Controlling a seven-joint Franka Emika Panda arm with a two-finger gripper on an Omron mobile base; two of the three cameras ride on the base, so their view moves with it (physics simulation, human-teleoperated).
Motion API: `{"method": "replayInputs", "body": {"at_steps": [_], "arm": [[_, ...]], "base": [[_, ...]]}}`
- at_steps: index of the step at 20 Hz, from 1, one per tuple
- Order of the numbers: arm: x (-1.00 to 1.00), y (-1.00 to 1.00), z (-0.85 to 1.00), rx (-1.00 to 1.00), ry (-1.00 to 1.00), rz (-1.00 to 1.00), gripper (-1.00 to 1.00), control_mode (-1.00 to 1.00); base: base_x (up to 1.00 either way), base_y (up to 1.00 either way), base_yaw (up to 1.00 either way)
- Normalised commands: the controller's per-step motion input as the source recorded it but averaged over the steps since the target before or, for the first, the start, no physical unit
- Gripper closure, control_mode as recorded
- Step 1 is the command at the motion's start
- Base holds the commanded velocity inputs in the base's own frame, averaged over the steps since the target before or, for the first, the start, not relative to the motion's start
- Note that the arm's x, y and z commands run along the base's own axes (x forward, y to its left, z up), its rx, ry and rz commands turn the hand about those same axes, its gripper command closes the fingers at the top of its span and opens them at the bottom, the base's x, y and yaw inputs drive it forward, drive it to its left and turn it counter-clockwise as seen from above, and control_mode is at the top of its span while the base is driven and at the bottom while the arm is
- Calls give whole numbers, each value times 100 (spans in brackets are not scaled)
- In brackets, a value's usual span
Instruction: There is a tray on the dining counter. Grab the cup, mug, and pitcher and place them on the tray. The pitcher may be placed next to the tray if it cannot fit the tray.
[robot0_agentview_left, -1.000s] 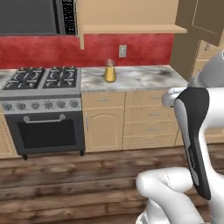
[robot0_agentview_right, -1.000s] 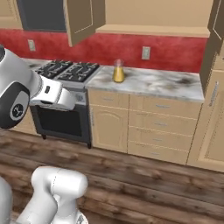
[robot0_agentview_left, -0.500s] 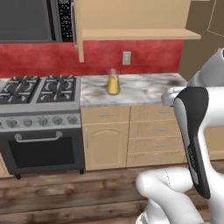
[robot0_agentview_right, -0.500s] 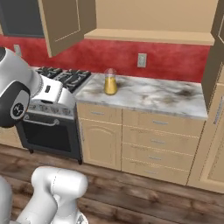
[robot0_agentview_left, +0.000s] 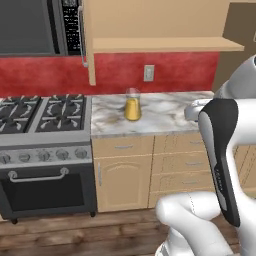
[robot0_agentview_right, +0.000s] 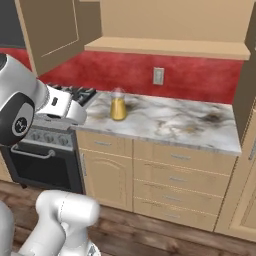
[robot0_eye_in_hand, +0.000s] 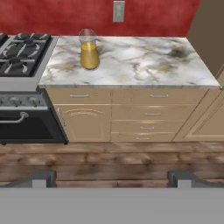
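The clear glass pitcher with amber-yellow lower part (robot0_eye_in_hand: 89, 52) stood upright in the upper left of the hand view, on the marble bench with tan cabinet doors (robot0_eye_in_hand: 144, 65), near the black gas stove (robot0_eye_in_hand: 19, 57). The jaws were fully open w/ nothing between them, well apart from pitcher.

The pitcher (robot0_agentview_left: 132, 105) (robot0_agentview_right: 118, 104) (robot0_eye_in_hand: 89, 49) is clear glass at its neck and amber-yellow in its lower part. The table (robot0_agentview_left: 165, 112) (robot0_agentview_right: 175, 120) (robot0_eye_in_hand: 140, 61) under it is white-grey marble with brown veining and a darker smudge toward one end. Its cabinet doors (robot0_eye_in_hand: 131, 118) are tan with small grey handles. The wall behind (robot0_agentview_left: 180, 72) is mottled red, with a pale outlet plate (robot0_agentview_left: 148, 73). The stove (robot0_agentview_left: 45, 150) is grey and black, and the floor (robot0_eye_in_hand: 109, 162) is dark brown wood planks.
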Motion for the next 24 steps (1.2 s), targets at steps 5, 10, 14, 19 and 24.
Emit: {"method": "replayInputs", "body": {"at_steps": [5, 10, 14, 19, 24], "arm": [[0, 0, 0, 0, 0, 0, -100, 100], [0, 0, 0, 0, 0, 0, -100, 100], [0, 0, 0, 0, 0, 0, -100, 100], [0, 0, 0, 0, 0, 0, -100, 100], [0, 0, 0, 0, 0, 0, -100, 100]], "base": [[50, -2, 0], [53, 0, 0], [53, 0, 0], [51, 0, 0], [45, 0, 0]]}}
